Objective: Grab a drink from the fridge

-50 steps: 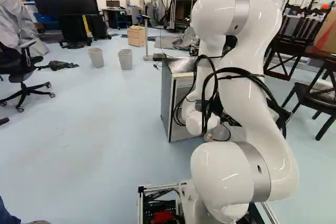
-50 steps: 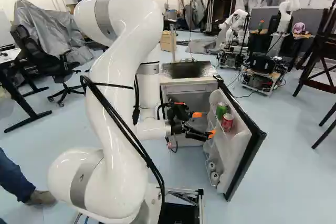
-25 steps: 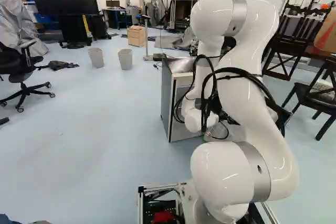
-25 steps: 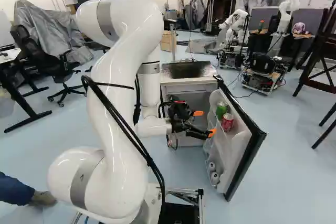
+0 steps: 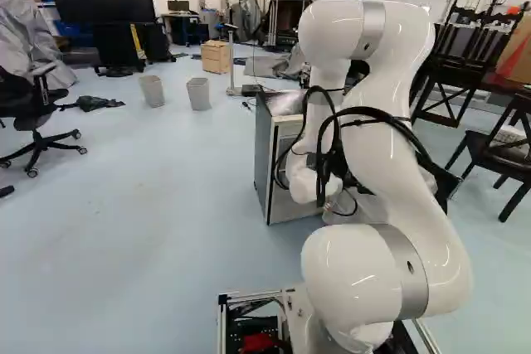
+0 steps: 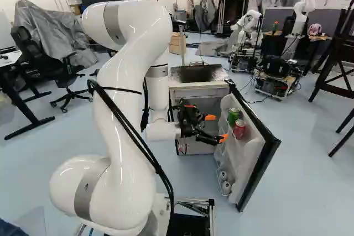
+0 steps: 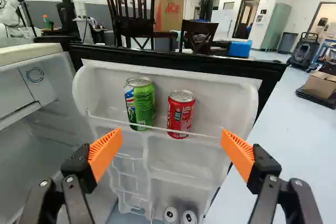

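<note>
In the right base view my gripper reaches toward the inside of the swung-open fridge door. The wrist view shows the gripper open, its orange pads wide apart with nothing between them. Ahead of it, a green can and a red can stand upright side by side on the door's upper shelf, behind a clear rail. Two more can tops show on the lower door shelf. The fridge is largely behind my arm in the left base view.
The fridge's inner compartment lies beside the gripper. Dark wooden chairs stand beyond the door. Another robot is behind the fridge. A person's leg shows near the base at the edge of the right base view.
The arm has shifted slightly, its wrist and gripper edging a little higher in the right base view. The gripper has stayed open. The person's leg has drawn back; the base and cans have kept their places.
</note>
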